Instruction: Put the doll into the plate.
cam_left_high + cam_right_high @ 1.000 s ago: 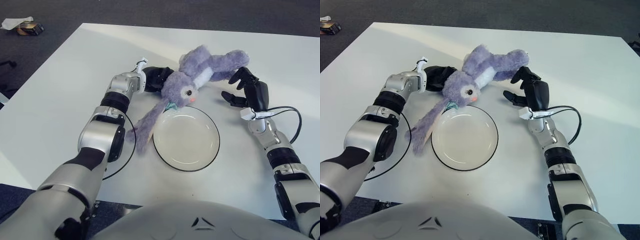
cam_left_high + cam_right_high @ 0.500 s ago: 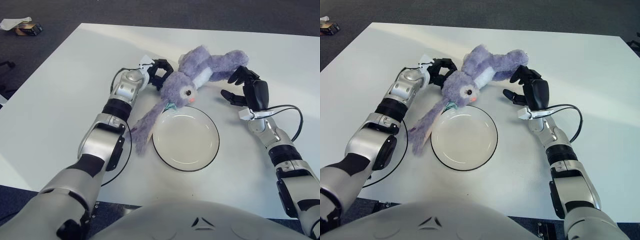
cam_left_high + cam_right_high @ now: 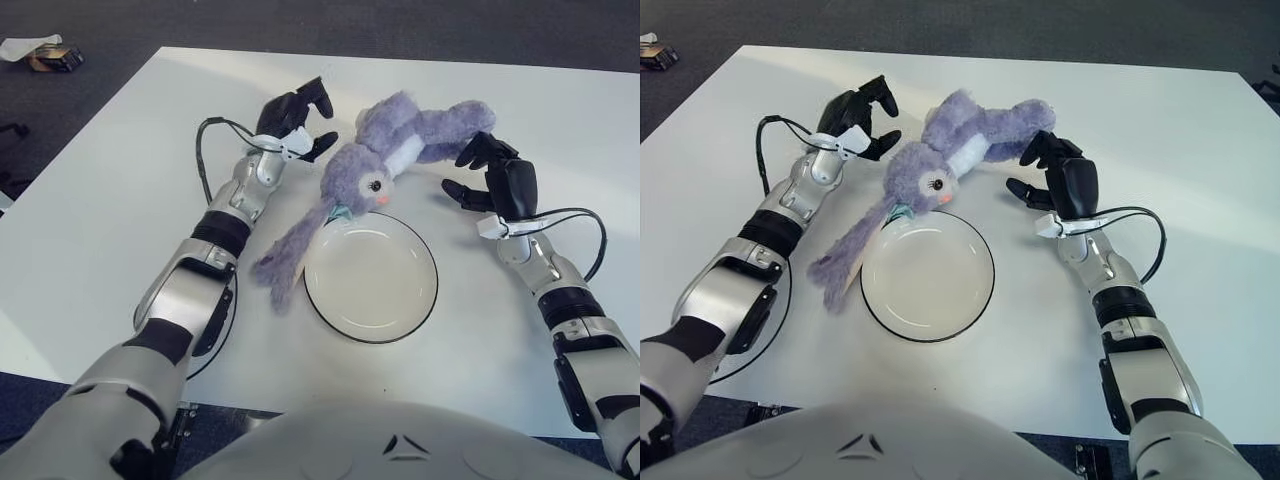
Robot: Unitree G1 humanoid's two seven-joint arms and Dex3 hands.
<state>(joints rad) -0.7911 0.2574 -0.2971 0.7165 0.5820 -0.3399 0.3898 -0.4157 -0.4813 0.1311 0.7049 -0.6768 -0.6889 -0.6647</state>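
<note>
Doll [image 3: 395,155]: a soft, light plush lying on the counter [image 3: 120,200] just beyond the plate [image 3: 371,277], one long ear touching its rim; expect it to sag, so grip the body; left hand [image 3: 292,120] and right hand [image 3: 490,175] flank it, fingers spread, holding nothing.

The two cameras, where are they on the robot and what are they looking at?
Left eye view: on the robot's head, looking forward and down at the white table; both arms and its chest show.
Right eye view: on the head too, slightly to the right, aimed the same way; same arms and chest.
Shared: the purple doll beside the plate, left hand open at its head, right hand open at its body.
</note>
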